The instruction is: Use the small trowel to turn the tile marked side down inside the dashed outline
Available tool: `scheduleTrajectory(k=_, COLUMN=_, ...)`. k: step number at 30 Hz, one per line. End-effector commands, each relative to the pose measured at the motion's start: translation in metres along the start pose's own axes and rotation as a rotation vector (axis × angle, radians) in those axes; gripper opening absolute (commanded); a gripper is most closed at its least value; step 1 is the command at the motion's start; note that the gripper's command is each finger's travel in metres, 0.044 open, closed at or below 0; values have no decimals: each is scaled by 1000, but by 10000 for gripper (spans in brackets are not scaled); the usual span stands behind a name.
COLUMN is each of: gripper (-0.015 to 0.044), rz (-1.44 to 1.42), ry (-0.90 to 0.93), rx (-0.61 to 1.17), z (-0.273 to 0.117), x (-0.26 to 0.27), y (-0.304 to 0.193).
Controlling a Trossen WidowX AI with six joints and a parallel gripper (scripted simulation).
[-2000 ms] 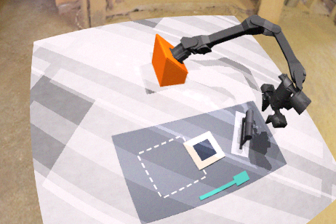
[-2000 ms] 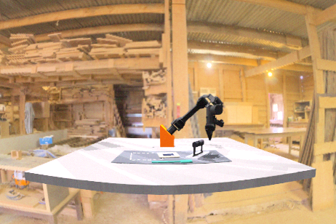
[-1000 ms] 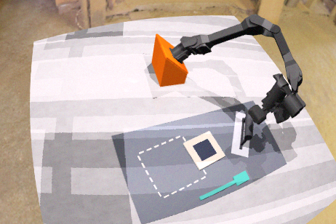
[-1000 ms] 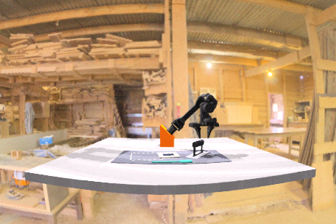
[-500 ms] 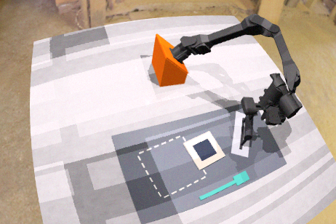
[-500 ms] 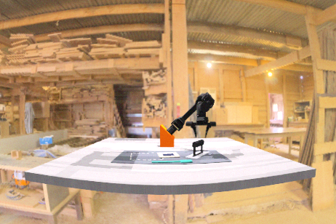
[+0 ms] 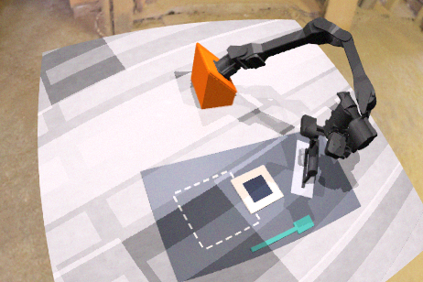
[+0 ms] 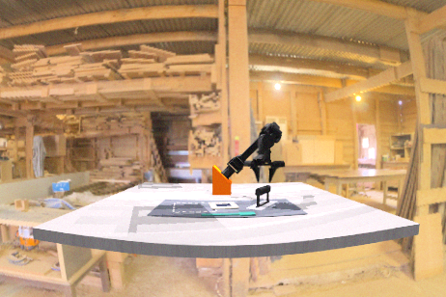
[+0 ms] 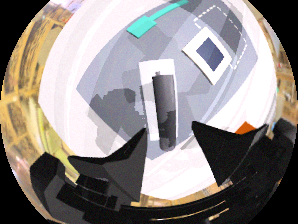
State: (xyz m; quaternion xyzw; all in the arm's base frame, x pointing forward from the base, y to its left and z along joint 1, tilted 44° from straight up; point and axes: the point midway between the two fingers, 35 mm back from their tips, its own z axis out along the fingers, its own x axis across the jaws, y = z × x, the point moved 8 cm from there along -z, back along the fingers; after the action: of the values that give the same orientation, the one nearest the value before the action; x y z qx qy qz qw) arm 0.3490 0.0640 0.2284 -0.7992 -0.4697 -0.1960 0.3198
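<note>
The black parallel-jaw gripper (image 7: 322,135) (image 8: 264,179) (image 9: 169,128) hangs above the table, its fingers a little over halfway open, with nothing between them. Below it, the small trowel with a flat white blade and raised black bar handle (image 7: 303,188) (image 8: 263,190) (image 9: 165,110) rests on the blue-grey mat (image 7: 160,183) (image 8: 164,209) (image 9: 92,85); the handle hides part of the blade from the top and wrist views. The square cream-bordered tile (image 7: 257,189) (image 8: 223,205) (image 9: 210,51) lies with its dark blue square up, mostly outside the white dashed outline (image 7: 186,221) and covering a stretch of its edge. The teal paddle-shaped tool with a thin handle (image 7: 303,224) (image 8: 236,213) (image 9: 141,27) lies near the tile, its handle cut off by the wrist view's edge. Fine detail on the distant trowel is hard to make out in the exterior view.
</note>
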Motion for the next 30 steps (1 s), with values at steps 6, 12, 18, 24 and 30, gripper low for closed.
scheduleTrajectory(k=6, gripper=270, rz=12, ry=3, rx=4, z=12, x=0, y=0)
scheduleTrajectory(k=12, gripper=270, rz=11, ry=3, rx=5, z=22, x=0, y=1)
scheduleTrajectory(k=18, gripper=270, rz=11, ry=4, rx=5, z=31, x=0, y=0)
scheduleTrajectory(k=24, gripper=270, rz=11, ry=4, rx=5, z=41, x=0, y=0)
scheduleTrajectory(k=30, gripper=217, rz=11, ry=5, rx=5, z=45, x=0, y=0)
